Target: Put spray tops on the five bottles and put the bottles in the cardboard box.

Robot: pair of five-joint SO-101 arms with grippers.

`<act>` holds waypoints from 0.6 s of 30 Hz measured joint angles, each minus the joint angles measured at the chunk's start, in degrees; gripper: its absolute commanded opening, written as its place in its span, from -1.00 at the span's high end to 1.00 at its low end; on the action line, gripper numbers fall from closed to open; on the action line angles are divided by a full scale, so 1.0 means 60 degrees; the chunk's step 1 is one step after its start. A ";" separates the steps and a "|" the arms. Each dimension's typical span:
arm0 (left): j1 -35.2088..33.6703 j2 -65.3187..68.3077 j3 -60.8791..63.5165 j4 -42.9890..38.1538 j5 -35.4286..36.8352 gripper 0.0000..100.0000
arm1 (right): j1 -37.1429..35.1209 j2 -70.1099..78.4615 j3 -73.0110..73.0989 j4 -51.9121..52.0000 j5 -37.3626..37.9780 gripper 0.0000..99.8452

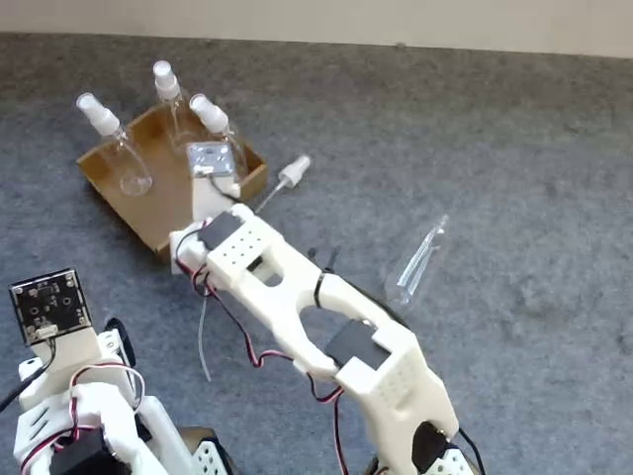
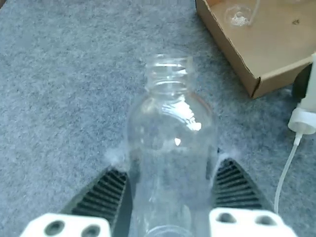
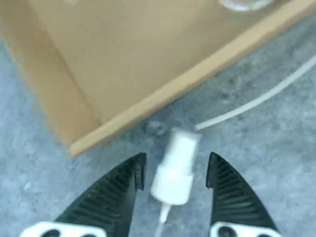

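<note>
Left gripper (image 2: pixel 168 182), near left corner of the grey carpet (image 1: pixel 514 148): clamped on an open-necked bottle (image 2: pixel 170 123)
Right gripper (image 3: pixel 176 162): jaws wide, astride a spray top (image 3: pixel 177 150) lying just beside the cardboard box (image 1: pixel 163 203), at its near corner
Second bottle (image 1: pixel 415 259): lying toward the right edge
Loose spray top (image 1: pixel 294 171): beside the box's right wall
Three capped bottles (image 1: pixel 166 84): standing in the box, toward the far left corner

The left gripper (image 2: pixel 172 168) clasps a clear bottle (image 2: pixel 170 133) between its ribbed fingers (image 2: pixel 111 190) (threaded neck open, pointing away). Ahead and off to one side sits the cardboard box (image 2: pixel 247 54), a white spray top (image 2: pixel 302 121) near its corner on grey carpet (image 2: pixel 59 98).
</note>
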 measured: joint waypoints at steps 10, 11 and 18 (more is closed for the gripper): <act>0.0000 0.0000 0.0000 0.0000 0.0000 0.95 | -0.0440 0.0044 0.0000 0.0000 0.0000 0.64; 0.0000 0.0000 0.0000 0.0000 0.0000 0.95 | -0.0440 0.0190 -0.0015 0.0000 0.0000 0.64; 0.0000 0.0000 0.0015 0.0000 -0.0015 0.95 | -0.0440 0.1187 -0.0381 0.0000 0.0000 0.67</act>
